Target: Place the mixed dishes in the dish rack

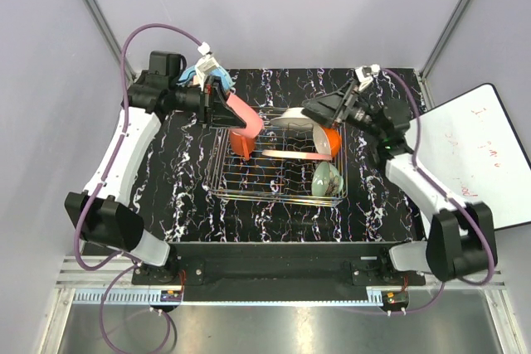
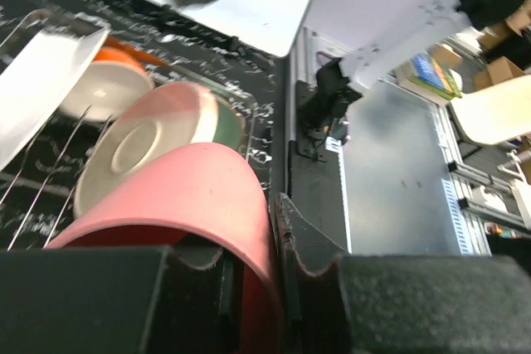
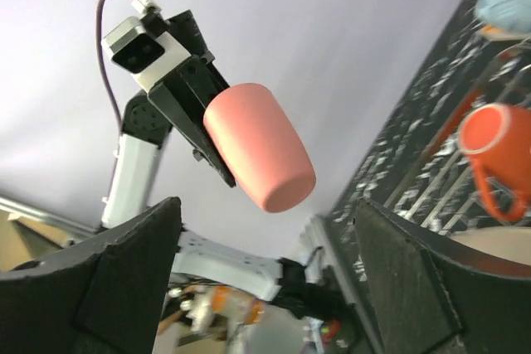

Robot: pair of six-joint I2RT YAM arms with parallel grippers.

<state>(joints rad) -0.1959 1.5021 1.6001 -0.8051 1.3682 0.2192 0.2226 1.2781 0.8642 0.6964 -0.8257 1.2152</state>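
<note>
We see a black marbled table [image 1: 178,196] with a white board [image 1: 485,151] lying off its right edge. The wire dish rack [image 1: 249,190] sits mid-table between the two arms.

Inside the rack:
- A white plate [image 1: 290,117] leans at the far side.
- A pink plate [image 1: 292,155] lies across the middle.
- A pale green bowl [image 1: 328,178] is tipped on its side at the near right corner.
- A small bowl [image 1: 329,140], white inside and orange outside, stands just beyond the green bowl. It is right by the pink plate's right end.
- An orange mug [image 1: 241,145] is at the rack's left end.

The pink cup [image 1: 246,115] is not in the rack. It hangs tilted over the rack's far left corner, high above the mug.

The left gripper [image 1: 226,110] is closed on the cup at the mouth end, and the base points away from the fingers. In the left wrist view we see the cup wall pinched between the pads.

The right gripper [image 1: 312,109] hovers over the far right part of the rack, near the white plate. Its fingers are spread wide and hold nothing, and in its own view we see no contact with any dish.

A light blue dish sits at the far left of the table, partly hidden behind the left wrist.
</note>
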